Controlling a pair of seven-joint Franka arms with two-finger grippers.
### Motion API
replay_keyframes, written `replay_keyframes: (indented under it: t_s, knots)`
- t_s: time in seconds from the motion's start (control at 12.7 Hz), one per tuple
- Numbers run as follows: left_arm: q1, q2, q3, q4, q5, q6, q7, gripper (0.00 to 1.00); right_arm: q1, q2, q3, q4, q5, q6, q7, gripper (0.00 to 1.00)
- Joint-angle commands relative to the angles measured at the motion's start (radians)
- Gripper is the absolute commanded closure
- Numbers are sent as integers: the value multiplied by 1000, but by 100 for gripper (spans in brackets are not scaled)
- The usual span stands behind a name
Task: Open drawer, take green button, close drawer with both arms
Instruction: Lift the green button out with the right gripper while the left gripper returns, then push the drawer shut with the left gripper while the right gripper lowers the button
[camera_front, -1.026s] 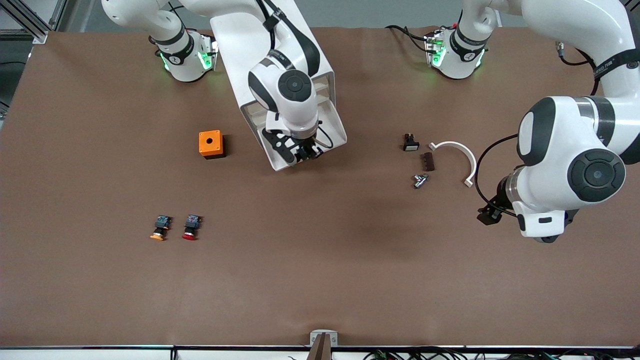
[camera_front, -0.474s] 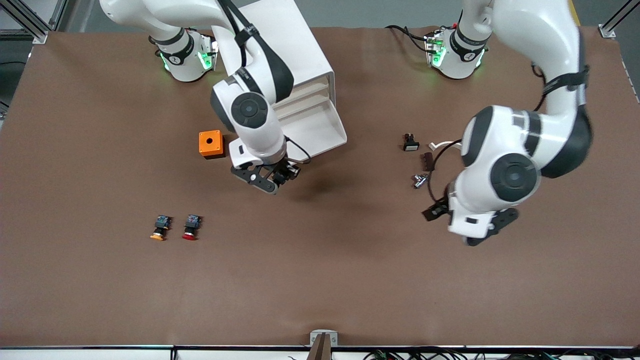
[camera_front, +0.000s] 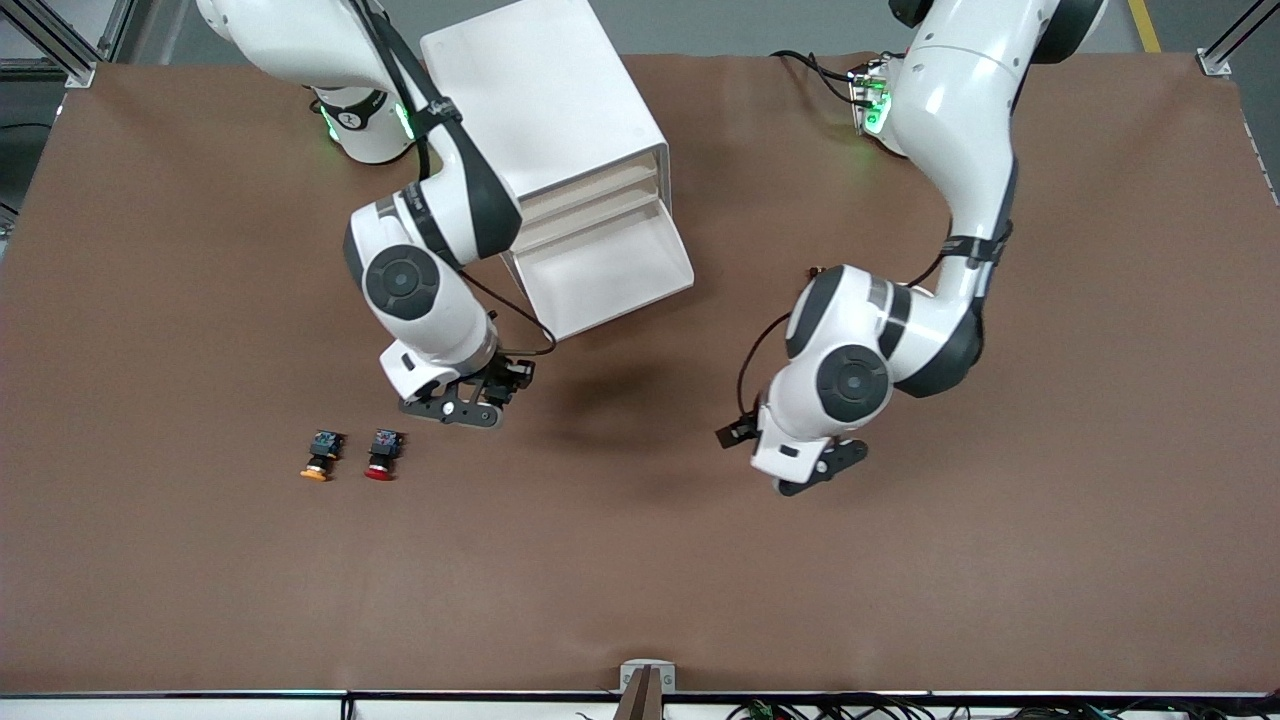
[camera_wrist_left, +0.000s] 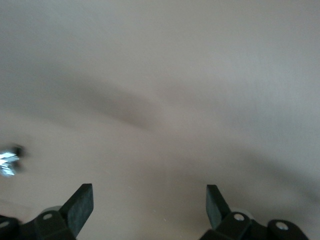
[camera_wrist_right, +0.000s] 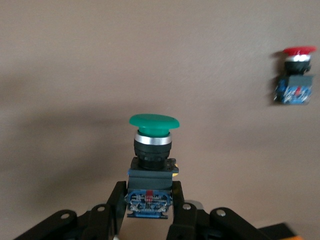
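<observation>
The lowest drawer (camera_front: 612, 268) of the white cabinet (camera_front: 545, 95) stands pulled out, and its tray looks empty. My right gripper (camera_front: 455, 408) is over the table between the drawer and the red-capped button (camera_front: 383, 454). In the right wrist view it (camera_wrist_right: 149, 200) is shut on the blocky body of the green button (camera_wrist_right: 152, 142), cap pointing away from the fingers. The green button is hidden in the front view. My left gripper (camera_front: 812, 472) is open and empty over bare table toward the left arm's end; its fingers (camera_wrist_left: 80, 202) stand wide apart.
A yellow-capped button (camera_front: 320, 455) lies beside the red-capped one, nearer the front camera than the cabinet. The red-capped one also shows in the right wrist view (camera_wrist_right: 295, 75). The brown table (camera_front: 640, 560) stretches toward the front camera.
My right gripper has left the open drawer with the green button and moved toward the front camera, near the red-capped button. My left arm has swung in toward the table's middle.
</observation>
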Motion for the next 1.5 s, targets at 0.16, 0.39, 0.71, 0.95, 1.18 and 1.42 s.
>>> replay_keyframes:
  t_s: [0.16,0.39,0.71,0.95,1.18,1.42]
  knots:
    - [-146,83,2,-3,-41,76,-24,1,-90,46,14,-12,-26,36,-181,99]
    - [-219,78,-6,-15,-43,64,-127,1,-114,86,14,-28,-27,88,-197,99]
    - [-307,71,-27,-46,-43,53,-224,1,-133,160,14,-34,-27,175,-218,99]
    - [-319,68,-95,-53,-45,53,-267,1,-156,177,16,-37,-27,198,-253,98]
    - [-318,66,-150,-53,-45,53,-296,1,-167,185,16,-48,-26,214,-274,98]
    - [-319,68,-187,-55,-45,53,-300,1,-167,194,16,-49,-21,240,-257,80]
